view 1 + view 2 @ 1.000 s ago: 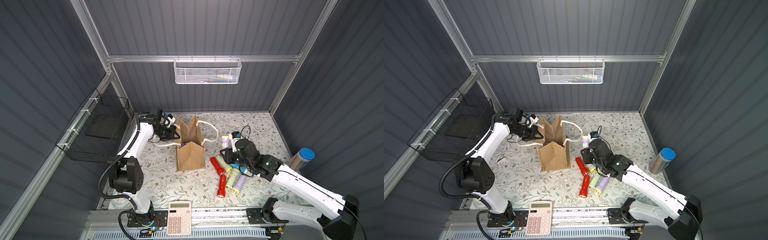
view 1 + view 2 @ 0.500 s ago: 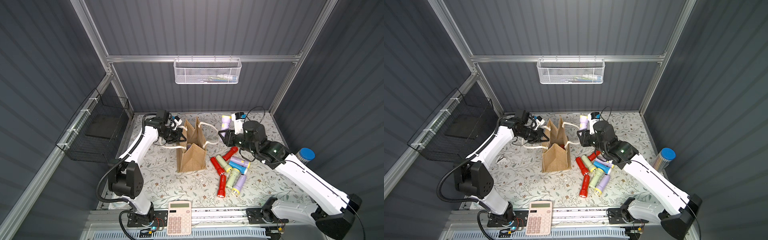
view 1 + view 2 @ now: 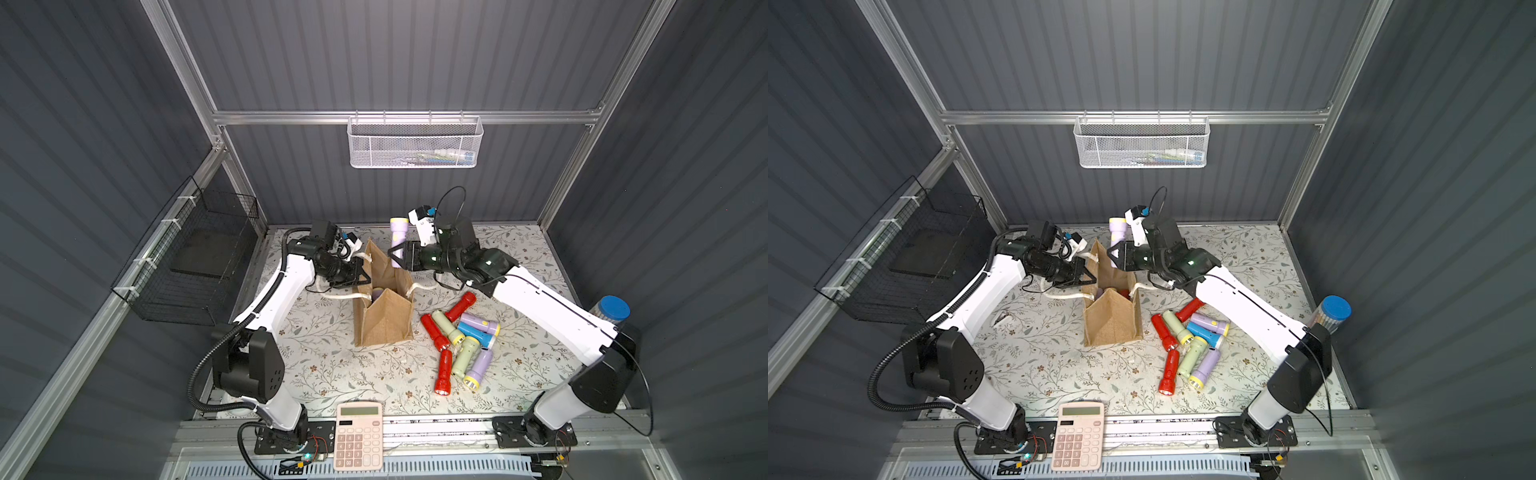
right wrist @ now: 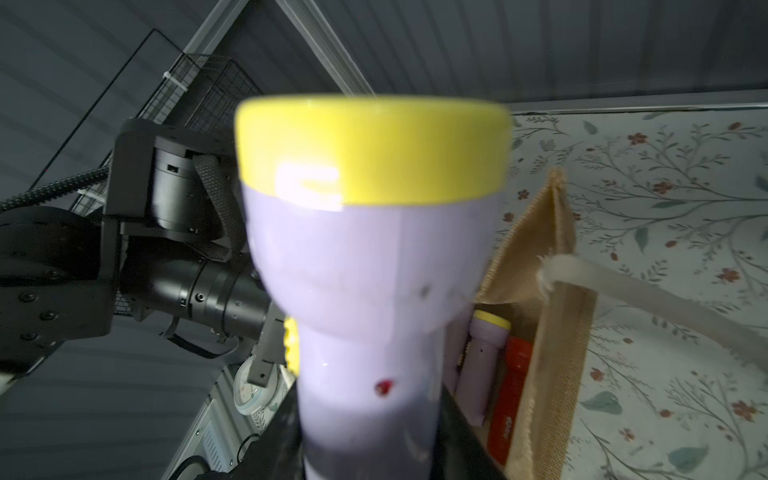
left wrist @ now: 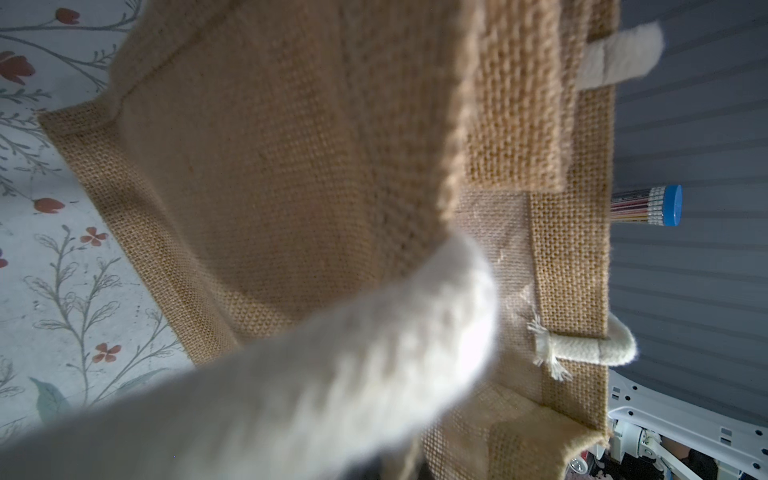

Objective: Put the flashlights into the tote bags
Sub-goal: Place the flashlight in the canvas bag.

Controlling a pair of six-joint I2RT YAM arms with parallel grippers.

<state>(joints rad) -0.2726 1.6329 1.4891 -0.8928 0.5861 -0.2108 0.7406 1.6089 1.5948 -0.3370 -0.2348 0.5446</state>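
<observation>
The tan jute tote bag [image 3: 384, 320] [image 3: 1113, 322] stands mid-table with its mouth open. My left gripper [image 3: 365, 275] [image 3: 1086, 274] is shut on the bag's left rim beside a white rope handle [image 5: 332, 374]. My right gripper [image 3: 397, 257] [image 3: 1115, 255] [image 4: 370, 449] is shut on a lilac, yellow-rimmed flashlight [image 3: 398, 237] [image 4: 374, 257], held head-up above the bag's far right edge. Inside the bag lie a lilac flashlight [image 4: 482, 365] and a red one [image 4: 509, 382]. Several more flashlights [image 3: 457, 336] [image 3: 1187, 336] lie in a heap to the right of the bag.
A blue-capped pencil tube [image 3: 609, 311] stands at the right edge. A pink calculator [image 3: 359, 434] lies on the front rail. A black wire basket [image 3: 195, 266] hangs on the left wall. On the back wall hangs a white mesh basket [image 3: 415, 143].
My right arm lifted the lilac flashlight from the heap and carried it left, up to the bag's mouth. My left gripper shifted right with the bag's rim.
</observation>
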